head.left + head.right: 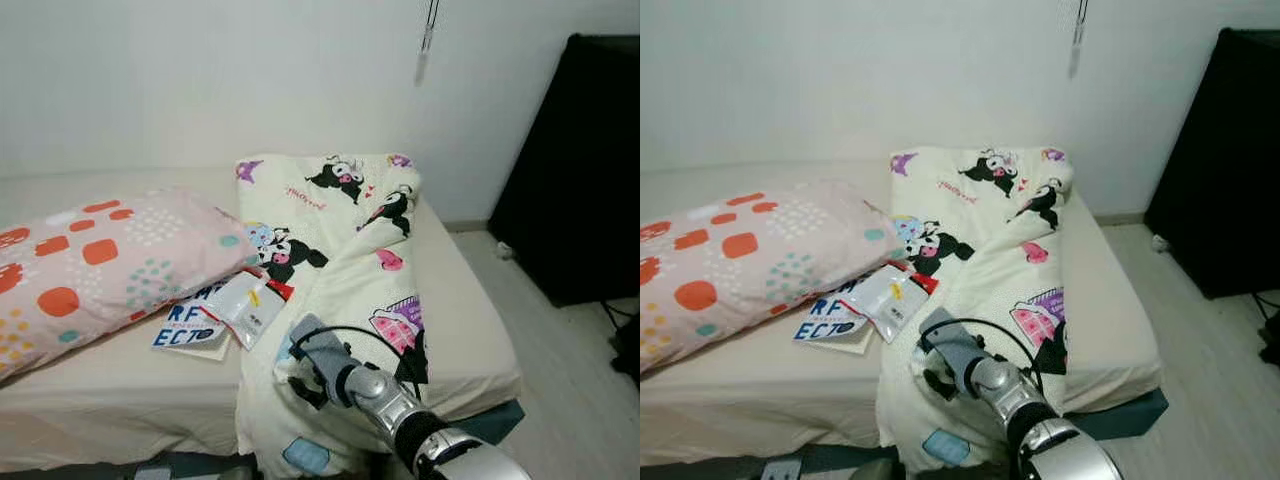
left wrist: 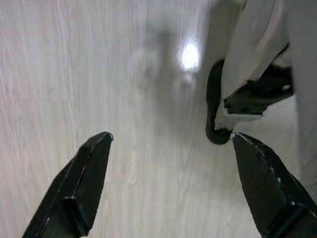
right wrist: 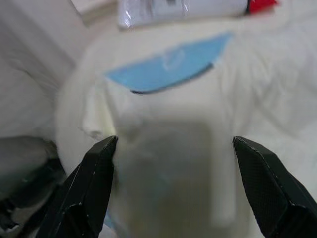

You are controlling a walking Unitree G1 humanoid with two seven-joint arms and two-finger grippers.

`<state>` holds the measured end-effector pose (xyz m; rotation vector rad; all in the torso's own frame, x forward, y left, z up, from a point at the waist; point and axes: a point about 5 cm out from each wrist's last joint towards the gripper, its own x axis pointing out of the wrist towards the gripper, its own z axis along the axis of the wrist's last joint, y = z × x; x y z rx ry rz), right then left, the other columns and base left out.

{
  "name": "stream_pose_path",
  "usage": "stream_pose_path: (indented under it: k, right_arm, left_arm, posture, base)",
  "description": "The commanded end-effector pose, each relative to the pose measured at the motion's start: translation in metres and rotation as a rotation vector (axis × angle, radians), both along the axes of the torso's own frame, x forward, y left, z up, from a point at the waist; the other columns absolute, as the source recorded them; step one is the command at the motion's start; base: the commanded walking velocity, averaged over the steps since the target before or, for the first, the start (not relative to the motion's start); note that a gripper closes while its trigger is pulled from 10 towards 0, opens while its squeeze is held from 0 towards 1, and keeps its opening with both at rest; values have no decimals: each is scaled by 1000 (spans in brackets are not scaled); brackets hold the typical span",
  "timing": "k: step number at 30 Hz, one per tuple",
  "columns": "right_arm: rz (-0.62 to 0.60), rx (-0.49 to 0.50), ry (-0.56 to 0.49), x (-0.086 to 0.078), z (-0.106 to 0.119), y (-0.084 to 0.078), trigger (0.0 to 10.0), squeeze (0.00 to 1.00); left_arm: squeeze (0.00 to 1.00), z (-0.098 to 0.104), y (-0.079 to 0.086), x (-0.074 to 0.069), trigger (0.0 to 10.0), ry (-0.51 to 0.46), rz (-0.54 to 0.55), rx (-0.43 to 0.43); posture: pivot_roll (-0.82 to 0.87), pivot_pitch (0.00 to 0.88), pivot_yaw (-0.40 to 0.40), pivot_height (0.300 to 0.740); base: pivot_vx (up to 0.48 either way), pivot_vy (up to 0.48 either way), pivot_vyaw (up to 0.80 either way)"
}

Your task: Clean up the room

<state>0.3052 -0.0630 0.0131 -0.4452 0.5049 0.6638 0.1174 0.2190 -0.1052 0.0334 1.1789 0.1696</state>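
Right gripper [image 3: 173, 188], jaws released, straddles the soft, light blanket [image 1: 345, 290]; its near edge fold likely suits grasping.

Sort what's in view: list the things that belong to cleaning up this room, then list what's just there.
Part of the job:
- cartoon blanket, rumpled on the bed, right gripper open just above its near edge
- plastic packet lying on the bed
- booklet partly under the packet
- spotted pillow

Just there:
- bed
- black cabinet
- left gripper, moving over the floor
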Motion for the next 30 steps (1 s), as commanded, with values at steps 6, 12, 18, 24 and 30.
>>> stream_pose_path:
  k: [6, 12, 18, 24, 30]
  right_arm:
    - [-49, -27, -9, -2, -4, -2, 10000, 0]
    - [-226, -13, -28, 8, 0, -26, 0, 0]
    - [-416, -43, -40, 14, 1, -59, 0, 0]
    - [-662, -162, -9, 4, -9, -118, 0, 0]
    - [-762, -424, 40, -15, -16, -169, 0, 0]
  left_arm:
    - [0, -2, 14, -18, 10000, 36, -36, 25]
    - [0, -3, 6, -15, 10000, 32, -43, 17]
    - [0, -3, -9, -4, 10000, 17, -56, 3]
    - [0, 0, -20, 11, 10000, -4, -65, -11]
    - [0, 1, -23, 16, 10000, -12, -67, -20]
  posture:
    - [37, 75, -21, 589]
    - [23, 61, -20, 589]
    - [2, 44, -22, 589]
    - [-26, 11, -30, 589]
    - [-50, 0, -39, 589]
  base:
    - [0, 0, 0]
    - [0, 0, 0]
    - [0, 0, 0]
    - [0, 0, 0]
    - [0, 0, 0]
